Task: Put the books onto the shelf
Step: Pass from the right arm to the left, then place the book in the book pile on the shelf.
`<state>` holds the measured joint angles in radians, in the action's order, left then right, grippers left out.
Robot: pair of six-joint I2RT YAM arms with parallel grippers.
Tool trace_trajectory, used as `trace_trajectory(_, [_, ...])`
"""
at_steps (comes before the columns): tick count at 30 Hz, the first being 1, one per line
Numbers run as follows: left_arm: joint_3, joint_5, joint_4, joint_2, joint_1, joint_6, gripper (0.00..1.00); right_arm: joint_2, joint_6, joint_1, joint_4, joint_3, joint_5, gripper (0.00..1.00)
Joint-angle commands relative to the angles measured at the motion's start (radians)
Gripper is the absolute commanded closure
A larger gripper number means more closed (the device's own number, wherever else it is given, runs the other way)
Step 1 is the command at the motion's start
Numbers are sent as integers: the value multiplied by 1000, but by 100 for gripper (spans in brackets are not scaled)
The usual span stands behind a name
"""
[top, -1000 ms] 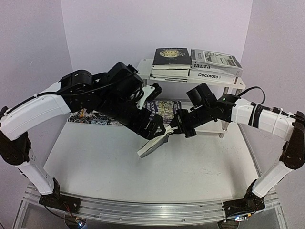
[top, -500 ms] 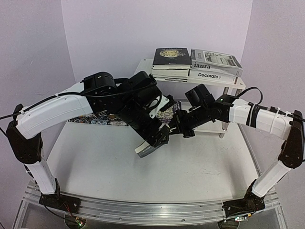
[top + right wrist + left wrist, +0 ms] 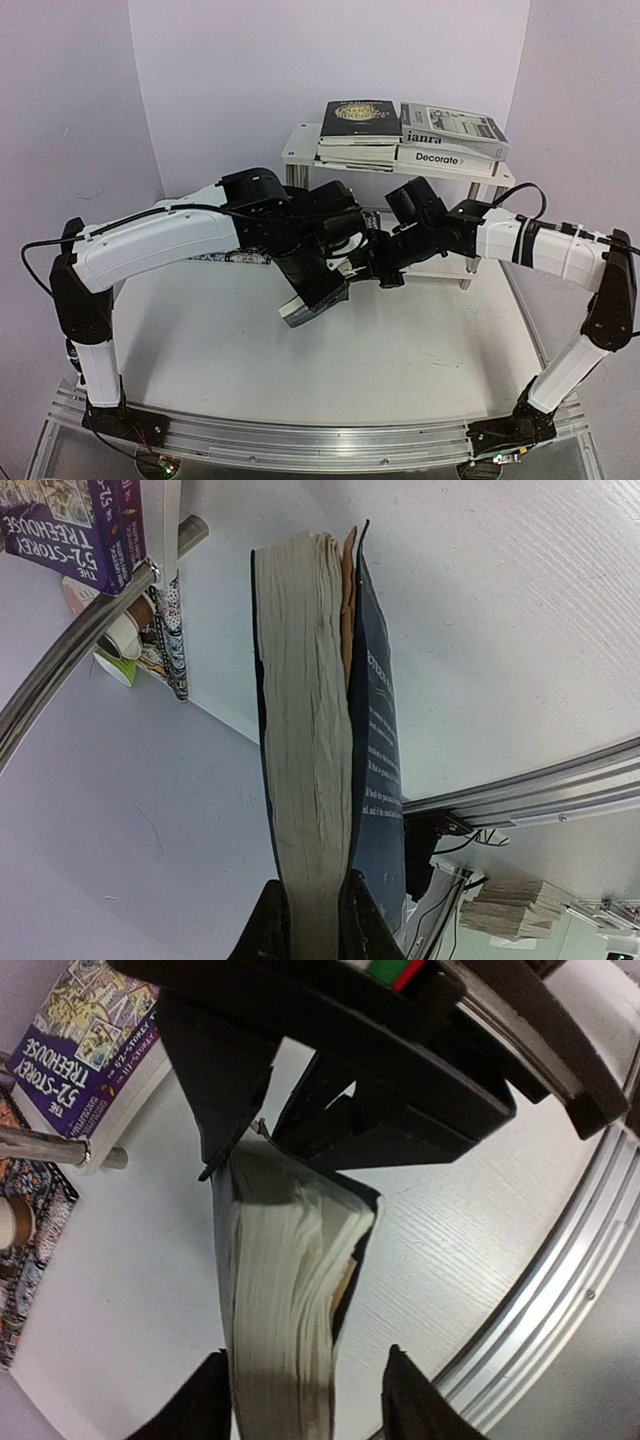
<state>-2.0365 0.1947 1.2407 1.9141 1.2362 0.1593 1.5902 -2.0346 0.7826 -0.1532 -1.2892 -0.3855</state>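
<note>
Top external view: dark blue book (image 3: 312, 306) held tilted over worktop (image 3: 420, 370) centre, forward of shelf (image 3: 303, 152) at far edge. Right claw (image 3: 318, 905) clenched on page edge. Left claw (image 3: 305, 1400) astride opposite end, jaws parted, gap on one side. Versus one second earlier: left arm swung inward, its jaws narrowed; book barely shifted.

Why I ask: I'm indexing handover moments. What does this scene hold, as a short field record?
object in hand: dark-blue paperback, tilted, between both arms
right end effector: shut on one end of the paperback
left end effector: fingers straddle the paperback, gap on one side, not yet clamped
shelf top board: black book, "janra" lying on "Decorate"
purple Treehouse book: under the top board
</note>
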Motion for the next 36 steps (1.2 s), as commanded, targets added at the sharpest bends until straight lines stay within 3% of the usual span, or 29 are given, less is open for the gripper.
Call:
trace_trajectory(1, [-69, 90, 51, 19, 3, -44, 60, 2, -33, 6, 117, -34, -59, 100])
trace_trajectory(5, [-79, 150, 68, 22, 3, -62, 94, 13, -38, 7, 127, -35, -70, 100])
trace_trajectory(6, [-88, 166, 77, 21, 2, -66, 99, 14, -37, 5, 127, -34, -71, 96])
trace_trajectory(8, [-97, 199, 99, 5, 3, -75, 100, 11, -30, 1, 131, -25, -73, 71])
trace_trajectory(9, [-94, 215, 106, -7, 2, -82, 100, 6, -26, -3, 131, -18, -73, 52])
trace_trajectory(10, [-87, 231, 113, -24, 3, -89, 100, 1, -22, -6, 129, -9, -71, 42])
trace_trajectory(12, [-68, 268, 127, -70, 2, -105, 100, -17, -19, -17, 130, 17, -65, 32])
trace_trajectory(18, [-19, 392, 157, -233, 2, -157, 100, -50, 9, -52, 130, 87, -66, 24])
trace_trajectory(25, [-105, 609, 183, -341, 3, -290, 100, -85, 87, -105, 128, 161, -96, 16])
trace_trajectory(30, [-201, 786, 181, -343, 3, -421, 100, -142, 196, -148, 70, 205, -50, 13])
trace_trajectory(36, [-273, 1034, 154, -301, 2, -567, 100, -236, 404, -195, -133, 196, 94, 10])
